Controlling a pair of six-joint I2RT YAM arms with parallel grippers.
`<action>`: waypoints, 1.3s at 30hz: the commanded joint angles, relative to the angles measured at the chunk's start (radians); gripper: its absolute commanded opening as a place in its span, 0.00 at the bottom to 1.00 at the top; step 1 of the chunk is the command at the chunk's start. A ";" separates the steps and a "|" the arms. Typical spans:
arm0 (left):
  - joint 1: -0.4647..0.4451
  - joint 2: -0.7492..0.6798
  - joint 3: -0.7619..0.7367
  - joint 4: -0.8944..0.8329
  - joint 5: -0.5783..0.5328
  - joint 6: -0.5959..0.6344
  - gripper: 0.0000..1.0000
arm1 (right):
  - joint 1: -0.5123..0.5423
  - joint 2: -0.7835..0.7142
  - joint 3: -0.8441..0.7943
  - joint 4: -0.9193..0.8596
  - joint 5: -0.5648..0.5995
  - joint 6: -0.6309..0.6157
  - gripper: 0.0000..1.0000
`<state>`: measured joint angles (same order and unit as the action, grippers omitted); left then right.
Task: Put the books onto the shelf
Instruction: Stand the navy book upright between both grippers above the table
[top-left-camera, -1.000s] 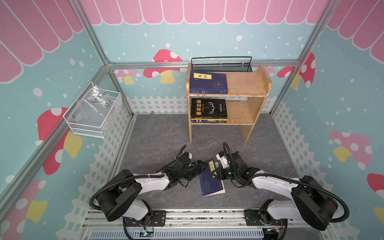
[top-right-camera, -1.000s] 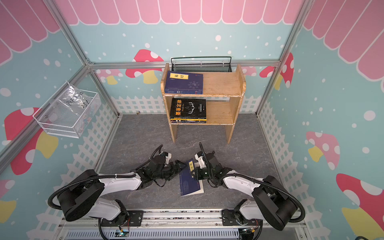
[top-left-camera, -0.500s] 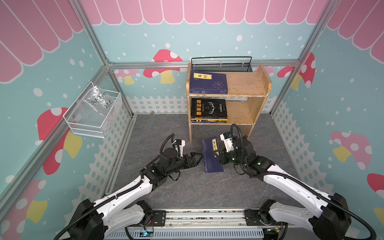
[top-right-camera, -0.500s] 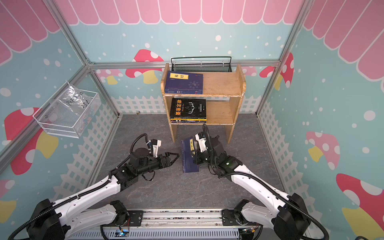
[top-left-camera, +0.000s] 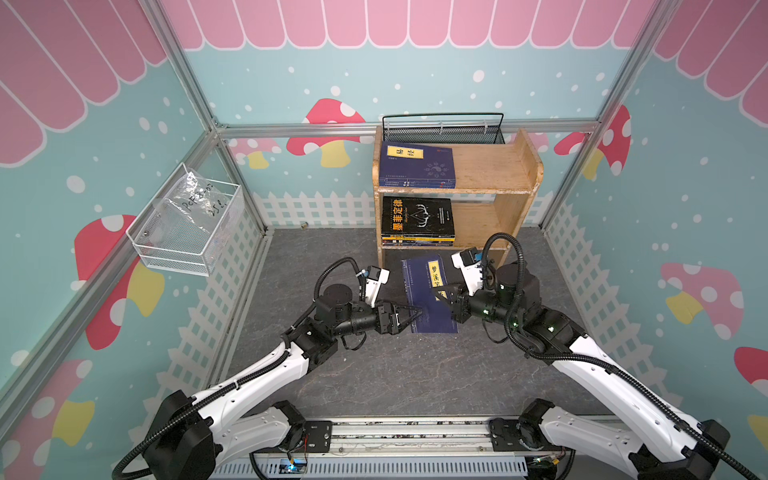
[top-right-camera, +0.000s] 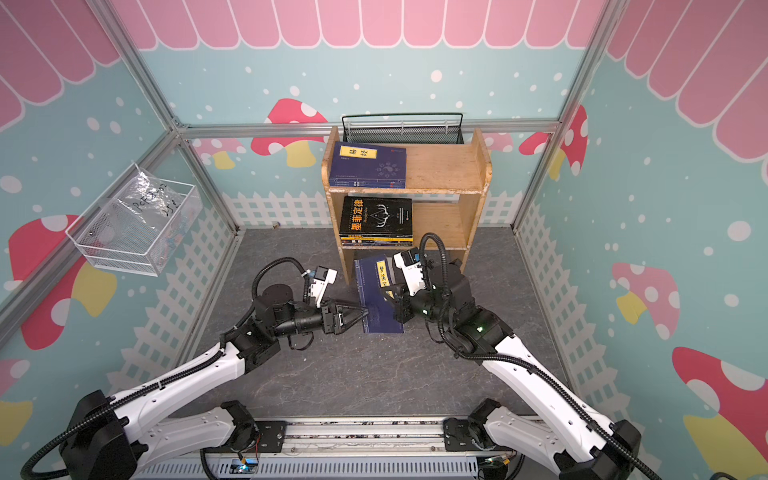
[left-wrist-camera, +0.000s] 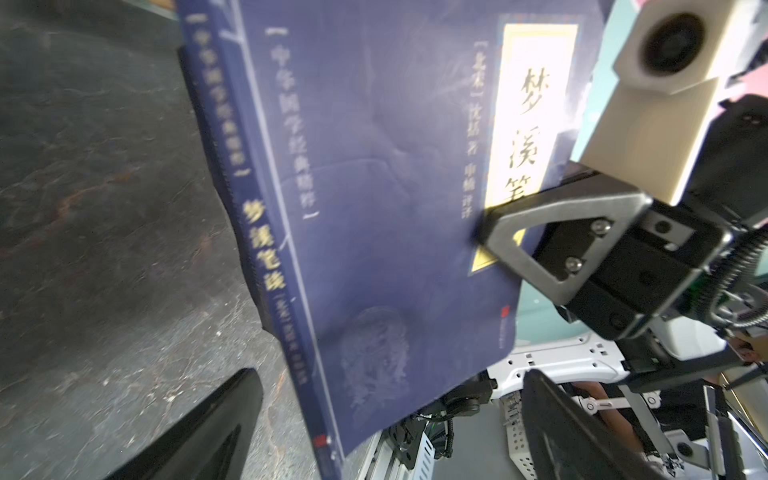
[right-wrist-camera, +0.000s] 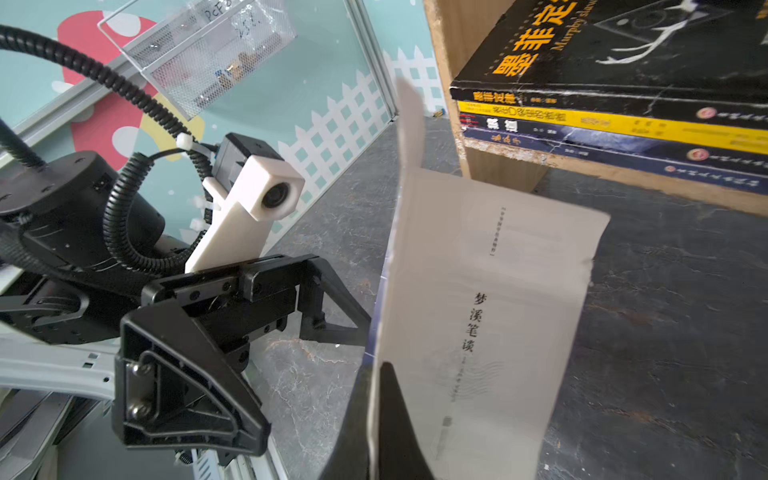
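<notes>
The right gripper (top-left-camera: 442, 296) is clamped on the long open edge of a navy book (top-left-camera: 422, 282) with a yellow title label. It holds the book tilted above the grey tabletop (top-left-camera: 374, 374). In the right wrist view the grip seems to catch mainly the cover, and a pale title page (right-wrist-camera: 478, 311) hangs loose beside the dark finger.

The left gripper (top-left-camera: 415, 316) faces it from the opposite side with its jaws spread wide. Its tips are at the book's spine edge, but it is unclear whether they touch it.

Just beyond the book stands the shelf (top-left-camera: 490, 170), a light-wood rack with two tiers, set against the back wall. Its top tier carries a flat stack of navy books (top-left-camera: 415, 166) at the left end. The lower tier carries a stack topped by a black book (top-left-camera: 417, 216), also at the left. The right half of each tier is bare wood.

The step in hand looks like securing this book for the shelf. To do it well, the left gripper should close over the spine, pinching cover and pages together, before the right one lets go. The book should then be levelled, raised clear of the board's front edge and slid flat onto a bare half. Loose pages could fan out and snag on the wood.
</notes>
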<state>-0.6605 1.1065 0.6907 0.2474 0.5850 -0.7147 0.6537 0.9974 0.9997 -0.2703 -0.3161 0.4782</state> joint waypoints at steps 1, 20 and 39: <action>0.005 0.014 0.045 0.059 0.047 0.027 0.97 | -0.002 -0.029 0.033 0.038 -0.081 -0.028 0.00; 0.003 0.137 0.109 0.174 0.130 0.007 0.86 | -0.004 -0.135 0.030 0.163 -0.223 -0.029 0.00; 0.003 0.112 0.147 0.288 0.181 -0.053 0.35 | -0.125 -0.112 -0.113 0.174 -0.050 0.040 0.00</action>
<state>-0.6514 1.2549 0.7959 0.5198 0.7551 -0.7929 0.5407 0.8711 0.8940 -0.1257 -0.3775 0.5072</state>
